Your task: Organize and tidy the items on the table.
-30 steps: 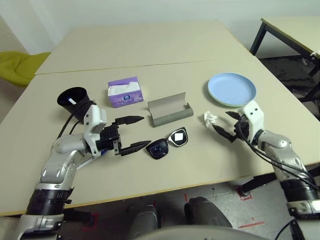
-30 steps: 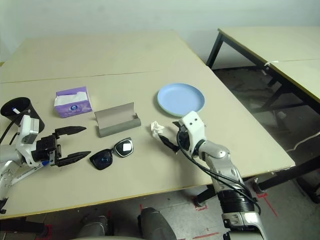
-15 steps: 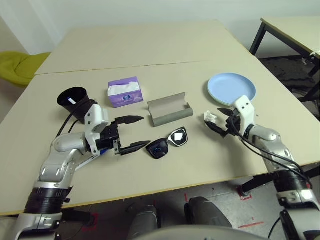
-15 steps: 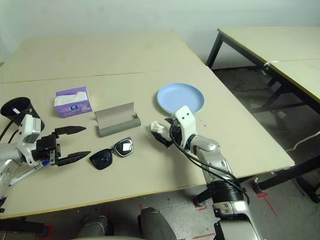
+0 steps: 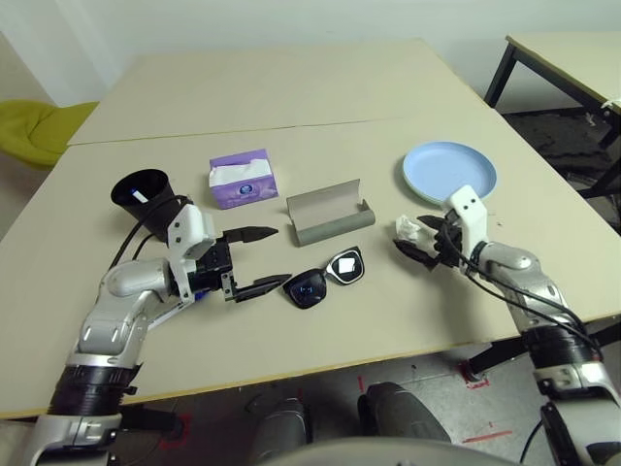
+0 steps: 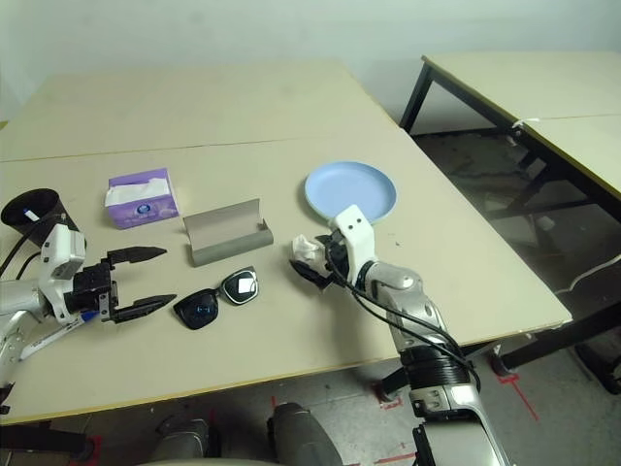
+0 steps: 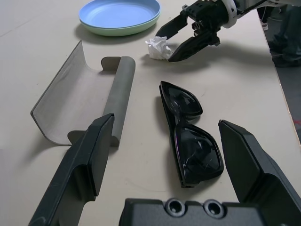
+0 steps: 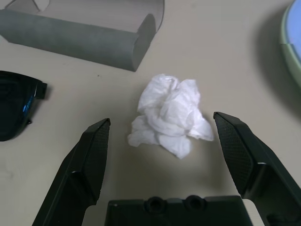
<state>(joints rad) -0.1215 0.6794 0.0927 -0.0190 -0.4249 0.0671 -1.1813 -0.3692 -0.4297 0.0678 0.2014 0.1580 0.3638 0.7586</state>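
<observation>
Right wrist view: the right gripper (image 8: 162, 136) stands with its two black fingers (image 8: 89, 162) spread wide, holding nothing. The crumpled white tissue (image 8: 168, 115) lies on the table (image 8: 225, 56) between the two fingertips, closer to the far ends of the fingers than to the palm, and touched by neither finger. Beyond the fingertips lies the grey glasses case (image 8: 84, 33), open, with its rolled edge towards the gripper. Outside one finger appears a lens of the black sunglasses (image 8: 16, 103); outside the other finger, the rim of the stacked plates, light blue plate (image 8: 294, 21) above pale green plate (image 8: 288, 52).

Left wrist view: the left gripper (image 7: 171, 141) likewise has its fingers (image 7: 82, 165) fully apart and grips nothing. The sunglasses lie folded flat on the table between the two fingers, nearer to one of them, with the near lens just ahead of the palm. The case lies just past the tip of the other finger, its curved lid raised. Well beyond the fingertips the right gripper straddles the tissue, and the plates rest farther off still.

Left eye view: behind the left gripper stand a black cup (image 5: 143, 190) and a purple tissue box (image 5: 240, 178).
</observation>
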